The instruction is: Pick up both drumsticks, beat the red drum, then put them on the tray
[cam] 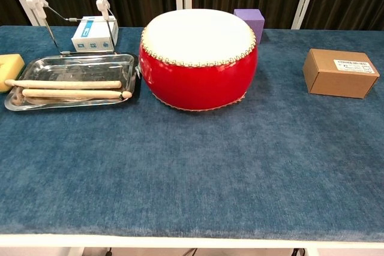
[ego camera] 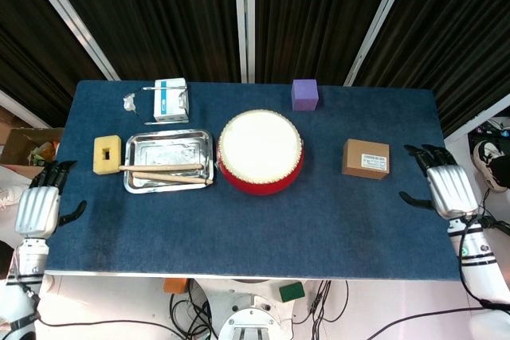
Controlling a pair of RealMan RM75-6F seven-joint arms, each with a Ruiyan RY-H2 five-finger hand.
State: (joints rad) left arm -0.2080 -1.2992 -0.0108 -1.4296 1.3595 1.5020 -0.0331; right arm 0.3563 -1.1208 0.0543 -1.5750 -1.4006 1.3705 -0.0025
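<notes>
Two wooden drumsticks [ego camera: 163,173] [cam: 69,89] lie side by side in the shiny metal tray [ego camera: 167,145] [cam: 84,64], left of the red drum [ego camera: 260,153] [cam: 198,58] with its white skin. My left hand [ego camera: 38,206] hangs off the table's left edge, fingers apart and empty, well away from the tray. Off the right edge, my right hand [ego camera: 448,189] is likewise spread and empty, beyond the cardboard box. Neither hand shows in the chest view.
A yellow sponge [ego camera: 107,154] [cam: 9,67] sits left of the tray. A white and blue box [ego camera: 170,99] [cam: 93,33] stands behind it, a purple cube [ego camera: 304,94] [cam: 251,19] behind the drum. A brown cardboard box [ego camera: 366,158] [cam: 339,73] lies at the right.
</notes>
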